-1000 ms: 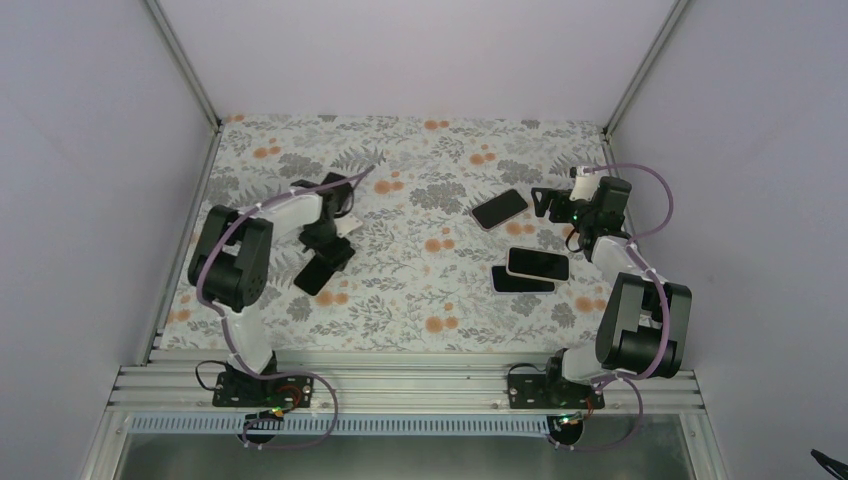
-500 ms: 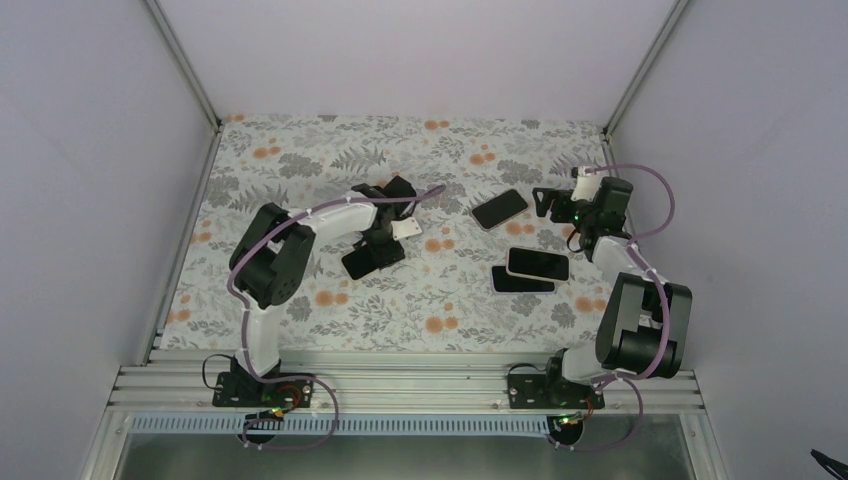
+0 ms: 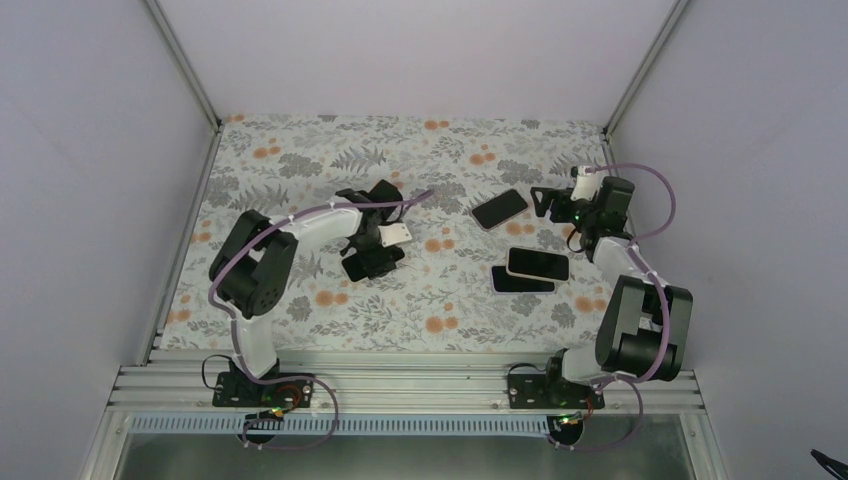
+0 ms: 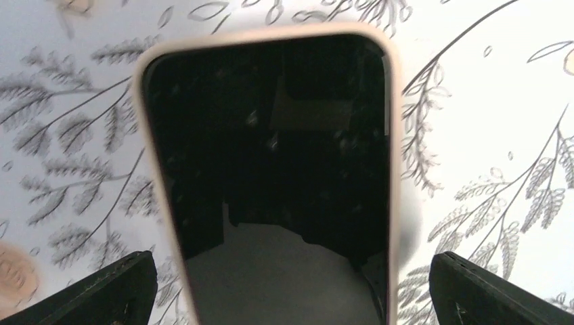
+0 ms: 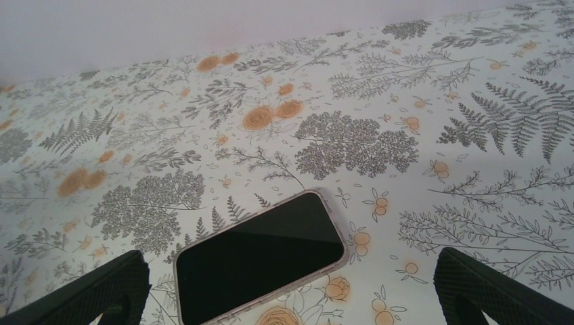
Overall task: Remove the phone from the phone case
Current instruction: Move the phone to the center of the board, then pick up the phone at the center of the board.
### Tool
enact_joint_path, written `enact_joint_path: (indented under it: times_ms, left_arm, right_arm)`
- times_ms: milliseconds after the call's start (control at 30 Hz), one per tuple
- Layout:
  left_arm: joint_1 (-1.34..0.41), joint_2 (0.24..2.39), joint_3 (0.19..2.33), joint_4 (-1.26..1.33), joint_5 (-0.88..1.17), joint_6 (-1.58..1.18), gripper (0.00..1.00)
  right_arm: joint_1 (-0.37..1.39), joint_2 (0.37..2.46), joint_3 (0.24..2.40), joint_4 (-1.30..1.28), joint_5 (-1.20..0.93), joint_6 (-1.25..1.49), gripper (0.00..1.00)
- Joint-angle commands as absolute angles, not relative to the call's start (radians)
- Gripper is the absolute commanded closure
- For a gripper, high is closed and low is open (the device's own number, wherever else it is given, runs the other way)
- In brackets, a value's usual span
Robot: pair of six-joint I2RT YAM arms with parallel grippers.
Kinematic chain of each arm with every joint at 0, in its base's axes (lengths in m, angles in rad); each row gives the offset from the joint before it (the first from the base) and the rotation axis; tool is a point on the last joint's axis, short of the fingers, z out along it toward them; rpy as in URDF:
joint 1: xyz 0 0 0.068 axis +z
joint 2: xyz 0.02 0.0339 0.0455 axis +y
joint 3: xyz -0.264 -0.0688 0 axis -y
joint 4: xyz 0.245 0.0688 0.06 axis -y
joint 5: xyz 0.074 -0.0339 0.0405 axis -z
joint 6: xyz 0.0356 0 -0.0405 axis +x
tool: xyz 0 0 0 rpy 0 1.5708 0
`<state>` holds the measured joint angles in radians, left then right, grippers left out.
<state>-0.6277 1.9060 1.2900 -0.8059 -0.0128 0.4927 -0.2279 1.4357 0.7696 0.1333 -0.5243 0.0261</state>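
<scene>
Four flat, handset-shaped items are lying on the floral desk [image 3: 290,160], listed from the near edge outward.

1–2. Near right: a dark slab [image 3: 522,282] and, just beyond and touching it, a pink-edged phone [image 3: 538,263]. Neither is being handled.

3. Left of centre: the cased phone [image 4: 271,169], probably the piece being worked, is lying flat, screen up, in a pale case.
- Hazard, as judged: fingers closing across the case would be squeezing case and phone together and freeing nothing. A tip catching one rim while nothing is pinning the piece could be pushing or flipping it across the desk.
- Position: the left fingers [image 4: 108,288] are standing spread wide and empty. They are flanking the phone's near end, one on each side, apart from the rim.

4. Farthest right: a second cased phone [image 5: 260,254] is lying flat and angled. It is sitting just ahead of the right fingers [image 5: 101,291], which are likewise spread, empty and not touching it.
</scene>
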Motion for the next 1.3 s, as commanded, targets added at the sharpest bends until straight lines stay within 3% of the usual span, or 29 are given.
enact_joint_path:
  times_ms: [0, 567, 633, 833, 1267]
  left_arm:
    - [-0.576, 1.851, 1.254, -0.812, 0.036, 0.487, 0.00]
    - [-0.543, 1.851, 1.117, -0.734, 0.001, 0.371, 0.01]
    - [-0.543, 1.856, 1.125, -0.730, -0.002, 0.374, 0.06]
    - [-0.543, 1.874, 1.150, -0.732, -0.018, 0.390, 0.36]
    - [-0.547, 1.718, 1.215, -0.723, -0.102, 0.556, 0.45]
  right_arm:
    - [-0.239, 1.404, 0.773, 0.135, -0.576, 0.010, 0.01]
    - [-0.242, 1.390, 0.769, 0.135, -0.578, 0.019, 0.01]
    - [-0.241, 1.389, 0.766, 0.137, -0.584, 0.020, 0.01]
    - [-0.241, 1.375, 0.755, 0.147, -0.601, 0.020, 0.01]
    - [-0.240, 1.328, 0.799, 0.086, -0.822, -0.025, 0.01]
